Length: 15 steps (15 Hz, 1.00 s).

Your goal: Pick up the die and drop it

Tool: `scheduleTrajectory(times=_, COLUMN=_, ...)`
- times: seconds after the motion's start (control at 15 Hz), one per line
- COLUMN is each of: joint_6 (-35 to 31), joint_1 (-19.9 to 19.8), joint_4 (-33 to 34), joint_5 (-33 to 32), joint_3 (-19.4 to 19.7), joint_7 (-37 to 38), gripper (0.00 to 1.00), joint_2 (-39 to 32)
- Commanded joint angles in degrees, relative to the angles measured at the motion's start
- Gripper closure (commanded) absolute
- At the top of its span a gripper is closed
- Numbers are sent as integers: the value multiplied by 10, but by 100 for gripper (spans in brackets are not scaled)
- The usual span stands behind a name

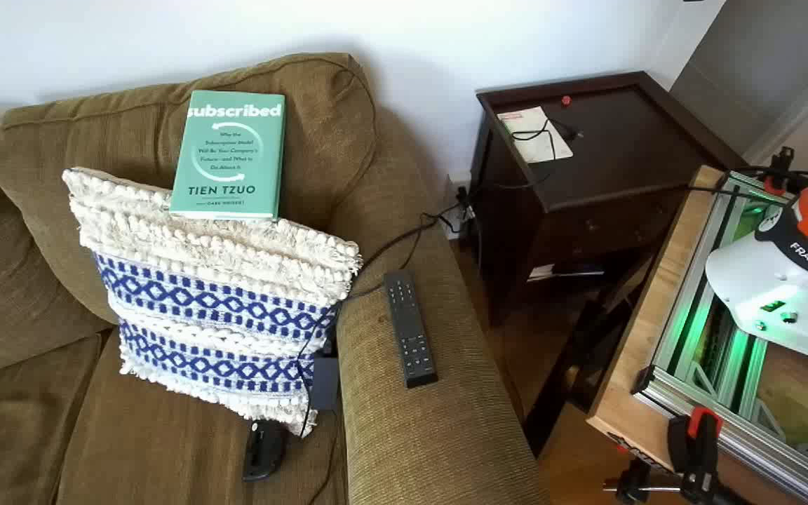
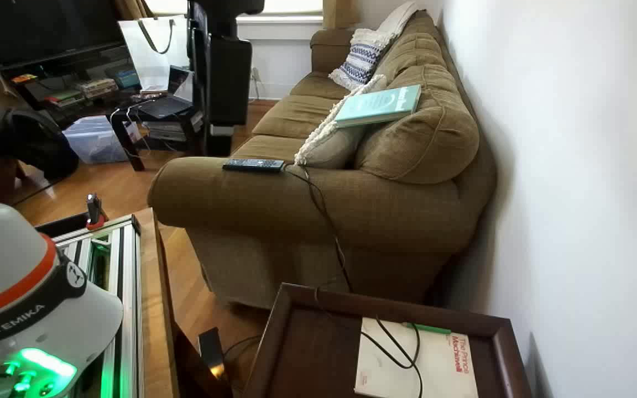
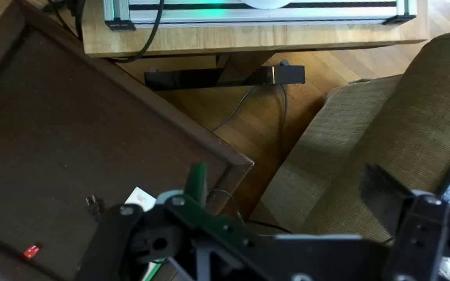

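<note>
The die is small and red with white pips. It lies on the dark side table's top near the raised edge, in an exterior view [image 1: 566, 100] and at the lower left of the wrist view [image 3: 31, 251]. It is out of view in the remaining exterior view. My gripper [image 3: 287, 171] is open, its two fingers wide apart with nothing between them. It hangs above the gap between side table and sofa arm, well away from the die. Its dark body also shows at the top of an exterior view [image 2: 220, 141].
The dark side table [image 1: 607, 168] has a raised rim and bears a white book [image 1: 534, 133], a black cable and a plug [image 3: 93, 206]. The brown sofa arm [image 1: 446, 421] bears a remote [image 1: 409, 330]. A wall [image 2: 573, 166] stands behind.
</note>
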<state>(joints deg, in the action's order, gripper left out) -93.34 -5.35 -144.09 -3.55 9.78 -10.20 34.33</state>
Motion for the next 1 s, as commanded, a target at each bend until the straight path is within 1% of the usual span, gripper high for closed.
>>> scheduleTrajectory(times=0.0, joint_6=2, joint_1=-3, joint_4=1, joint_5=1, joint_3=-2, joint_7=-1, gripper=0, joint_2=-1)
scheduleTrajectory(times=0.47, joint_6=2, joint_1=-3, joint_4=1, joint_5=1, joint_3=-2, joint_7=-1, gripper=0, joint_2=-1)
scheduleTrajectory(times=0.6, joint_6=-21, joint_1=5, joint_4=7, joint_5=-40, joint_3=-25, joint_7=0, gripper=0, joint_2=-38)
scheduleTrajectory(times=0.67, joint_6=-30, joint_1=19, joint_4=15, joint_5=-47, joint_3=-40, joint_7=1, gripper=0, joint_2=-66)
scheduleTrajectory(times=0.73, joint_6=-43, joint_1=25, joint_4=23, joint_5=-62, joint_3=-53, joint_7=5, gripper=0, joint_2=-89)
scheduleTrajectory(times=0.93, joint_6=-82, joint_1=41, joint_4=53, joint_5=-103, joint_3=-89, joint_7=14, gripper=0, joint_2=-188)
